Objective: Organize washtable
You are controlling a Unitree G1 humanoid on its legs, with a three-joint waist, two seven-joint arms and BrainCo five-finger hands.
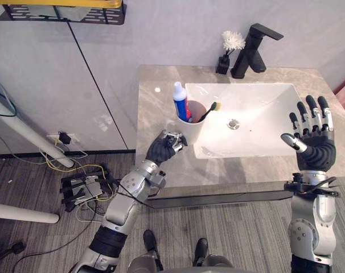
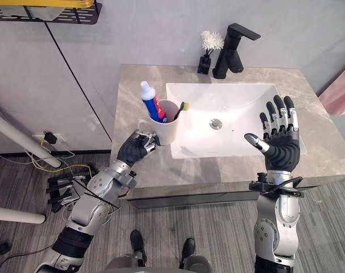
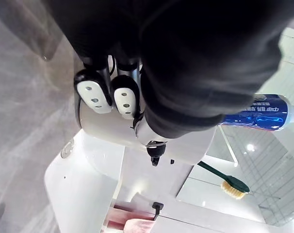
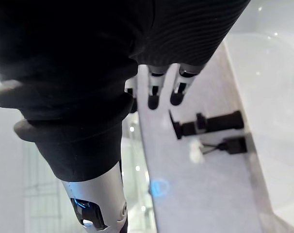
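1. Left eye view: left hand (image 1: 164, 149) curls its fingers round the white cup (image 1: 191, 127), which carries toothpaste (image 1: 180, 101) and a toothbrush (image 1: 208, 111), at the basin's (image 1: 258, 116) left rim.
2. Right hand (image 1: 313, 147) is raised, fingers straight and empty, above the bench (image 1: 155, 96) at the basin's right edge.

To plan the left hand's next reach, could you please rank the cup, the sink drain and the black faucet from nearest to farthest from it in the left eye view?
From the left hand:
1. The cup, gripped by that hand at the left rim of the sink.
2. The drain, mid-basin.
3. The faucet, behind the sink at the back.
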